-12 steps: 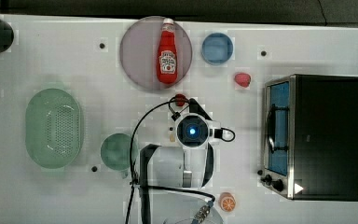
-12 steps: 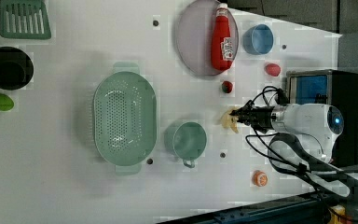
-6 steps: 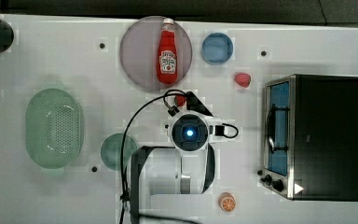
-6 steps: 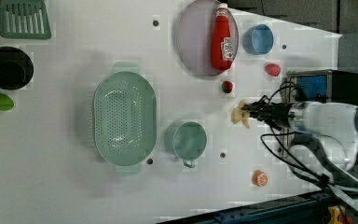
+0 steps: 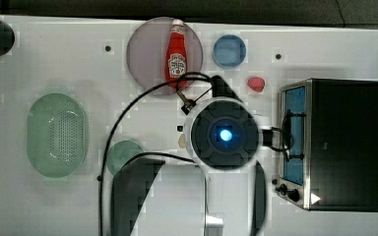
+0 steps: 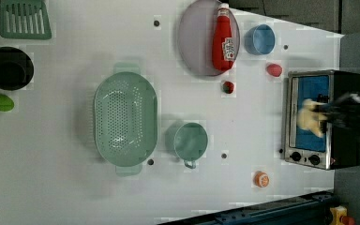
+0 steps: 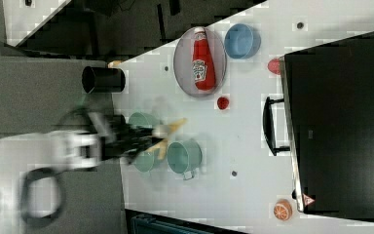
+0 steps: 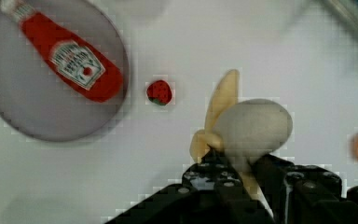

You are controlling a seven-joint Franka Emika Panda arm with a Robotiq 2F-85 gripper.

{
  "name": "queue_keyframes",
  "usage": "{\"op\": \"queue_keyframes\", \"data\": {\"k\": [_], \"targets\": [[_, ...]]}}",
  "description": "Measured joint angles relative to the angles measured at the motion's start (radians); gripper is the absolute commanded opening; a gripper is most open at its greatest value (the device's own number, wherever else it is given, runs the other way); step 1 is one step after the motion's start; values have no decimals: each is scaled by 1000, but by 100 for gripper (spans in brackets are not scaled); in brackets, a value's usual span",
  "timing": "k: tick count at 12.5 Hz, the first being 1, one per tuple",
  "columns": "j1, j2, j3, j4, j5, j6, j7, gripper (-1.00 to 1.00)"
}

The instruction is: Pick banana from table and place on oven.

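- Top view: the arm's round wrist body with a blue light sits over the middle of the white counter (image 5: 54,59), between the plate (image 5: 145,49) carrying the ketchup bottle (image 5: 176,54) and the oven (image 5: 344,142) at the top view's right. A pale bit of the banana (image 5: 182,141) peeks out at the wrist body's left edge. A blue bowl (image 5: 229,51) lies beside the plate, and a green colander (image 5: 57,135) sits at the top view's left.
- Left view: the banana (image 6: 310,121) is blurred, held off the counter in front of the oven's blue glass door, with the dark gripper (image 6: 326,112) reaching in from the left view's right. A green cup (image 6: 191,141) and an orange slice (image 6: 261,178) rest on the counter.
- Right view: the blurred arm holds the banana (image 7: 168,132) above the green cup (image 7: 184,156), well apart from the oven (image 7: 341,122).
- Wrist view: the fingers (image 8: 223,172) are clamped on the banana (image 8: 221,107), which hangs above the counter; a strawberry (image 8: 159,92) lies near the plate.
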Motion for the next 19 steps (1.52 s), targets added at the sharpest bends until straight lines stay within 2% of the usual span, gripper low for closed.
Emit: {"op": "queue_keyframes", "data": {"k": [3,5,8,10,14,17,18,19], "targets": [[6,-53,-10,196,1,-221,0,-58],[0,-29,-17,286,6,-230,-3,-58],[29,53,-111,335,12,-235,-42,-58],[20,141,-212,342,12,-186,-140,-58],[-38,325,-443,316,-17,-13,-434,-58],[-73,416,-601,318,11,10,-626,-58],[-94,420,-624,317,12,14,-663,-53],[-115,416,-635,315,17,13,-696,-34]]}}
